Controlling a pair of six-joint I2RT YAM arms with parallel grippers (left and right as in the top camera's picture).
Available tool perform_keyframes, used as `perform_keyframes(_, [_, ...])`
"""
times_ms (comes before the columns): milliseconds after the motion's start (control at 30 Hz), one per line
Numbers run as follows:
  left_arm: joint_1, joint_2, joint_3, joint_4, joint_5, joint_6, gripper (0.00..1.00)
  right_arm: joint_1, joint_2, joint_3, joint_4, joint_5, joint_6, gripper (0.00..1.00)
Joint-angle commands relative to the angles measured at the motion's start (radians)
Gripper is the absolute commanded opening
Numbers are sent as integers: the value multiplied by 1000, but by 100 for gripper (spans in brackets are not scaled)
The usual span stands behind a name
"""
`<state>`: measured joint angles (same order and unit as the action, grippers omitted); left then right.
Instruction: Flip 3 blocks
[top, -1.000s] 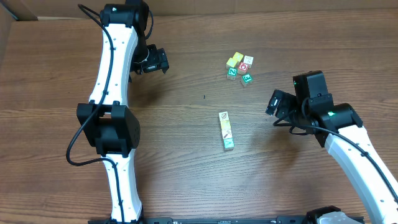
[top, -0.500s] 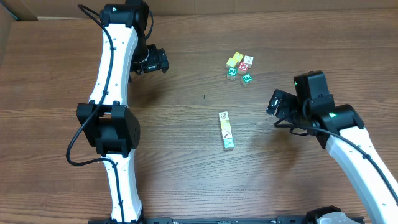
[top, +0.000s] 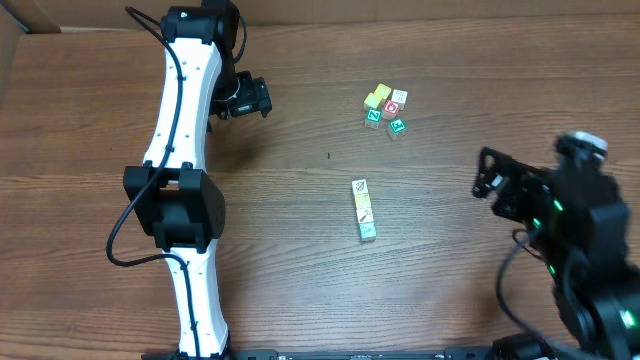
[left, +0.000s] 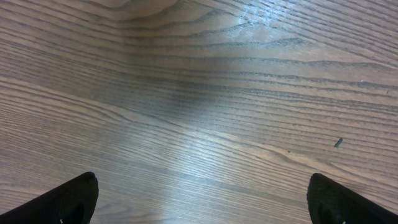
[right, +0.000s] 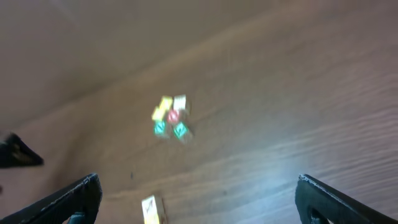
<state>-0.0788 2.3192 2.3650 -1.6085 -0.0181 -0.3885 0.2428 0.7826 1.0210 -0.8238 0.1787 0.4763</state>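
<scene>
On the table (top: 300, 300), three blocks (top: 364, 210) lie aligned.

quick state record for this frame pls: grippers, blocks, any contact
left gripper: open, empty, over bare table, far left
right gripper: open, empty, right of the blocks
row of three blocks: near table centre, end to end
row order, far to near: white block, yellow-tan block, green-faced block
cluster of six blocks: behind the row, packed close
contact: neither gripper touches a block
flips done: cannot tell
right wrist view: blurred
</scene>
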Motion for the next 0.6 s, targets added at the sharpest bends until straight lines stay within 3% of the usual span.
perform_keyframes(0, [-8, -31, 19, -1, 11, 8, 100, -3, -102, 6, -10, 60, -23, 100])
perform_keyframes(167, [-8, -31, 19, -1, 11, 8, 100, -42, -256, -30, 79, 63, -36, 100])
perform_keyframes(567, [-8, -31, 19, -1, 11, 8, 100, -232, -640, -444, 714, -139, -34, 100])
